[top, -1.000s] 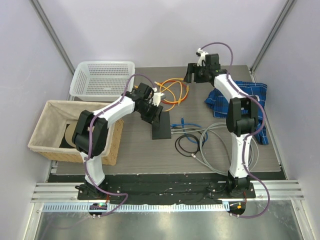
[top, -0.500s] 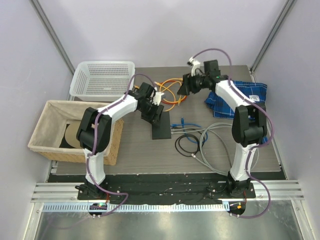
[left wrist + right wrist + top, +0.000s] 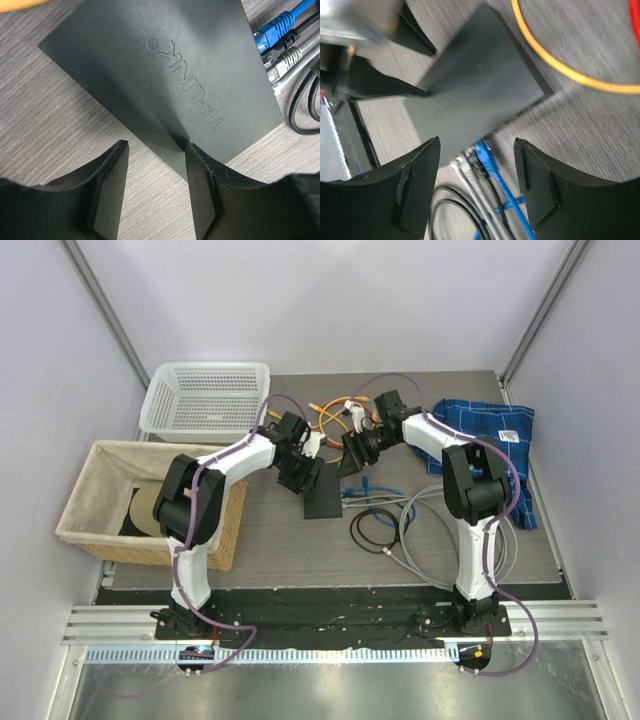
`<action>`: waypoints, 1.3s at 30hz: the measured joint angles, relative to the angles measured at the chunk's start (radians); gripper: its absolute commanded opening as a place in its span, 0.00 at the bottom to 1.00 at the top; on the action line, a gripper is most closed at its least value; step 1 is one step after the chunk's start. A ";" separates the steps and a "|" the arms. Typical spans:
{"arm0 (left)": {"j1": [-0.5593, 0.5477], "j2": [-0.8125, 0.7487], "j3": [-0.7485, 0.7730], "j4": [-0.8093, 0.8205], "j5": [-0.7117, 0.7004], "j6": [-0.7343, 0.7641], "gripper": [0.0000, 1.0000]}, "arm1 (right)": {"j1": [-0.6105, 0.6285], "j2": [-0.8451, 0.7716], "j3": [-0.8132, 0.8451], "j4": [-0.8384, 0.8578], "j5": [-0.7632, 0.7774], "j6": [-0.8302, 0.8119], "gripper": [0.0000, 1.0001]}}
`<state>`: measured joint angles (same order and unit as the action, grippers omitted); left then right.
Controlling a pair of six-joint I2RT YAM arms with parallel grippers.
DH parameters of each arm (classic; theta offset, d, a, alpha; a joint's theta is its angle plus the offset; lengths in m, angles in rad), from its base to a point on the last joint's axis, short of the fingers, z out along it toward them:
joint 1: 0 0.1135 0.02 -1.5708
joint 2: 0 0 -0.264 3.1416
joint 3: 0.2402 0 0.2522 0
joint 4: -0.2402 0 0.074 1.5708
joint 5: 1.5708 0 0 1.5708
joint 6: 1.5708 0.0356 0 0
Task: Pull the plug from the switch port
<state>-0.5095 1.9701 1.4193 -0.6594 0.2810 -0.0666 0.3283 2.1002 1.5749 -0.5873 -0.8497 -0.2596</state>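
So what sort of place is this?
Probably a lab robot test cell: plain pale walls around a grey wood-grain table, a metal mounting rail at its near edge, staged props like the flat matte-black switch and white plastic mesh basket.

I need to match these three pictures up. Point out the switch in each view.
Top external: the switch lies near the picture's centre, on the table.
Left wrist: it fills the upper middle, logo facing up.
Right wrist: it sits in the middle of the frame.
Shared landmark: the blue plug at its socket edge.
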 measured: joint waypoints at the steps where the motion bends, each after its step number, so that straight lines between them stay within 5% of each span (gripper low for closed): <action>1: 0.000 0.000 0.000 0.000 0.000 0.001 0.53 | -0.001 0.008 0.000 -0.007 0.000 -0.013 0.68; 13: 0.007 0.010 0.003 0.001 0.037 0.021 0.48 | -0.002 0.080 0.007 -0.127 0.002 -0.177 0.63; 39: 0.013 0.015 0.006 -0.002 0.053 0.023 0.48 | 0.018 0.167 0.076 -0.161 -0.082 -0.151 0.46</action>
<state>-0.4969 1.9854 1.4254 -0.6613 0.3336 -0.0441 0.3458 2.2673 1.6512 -0.7486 -0.9321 -0.4107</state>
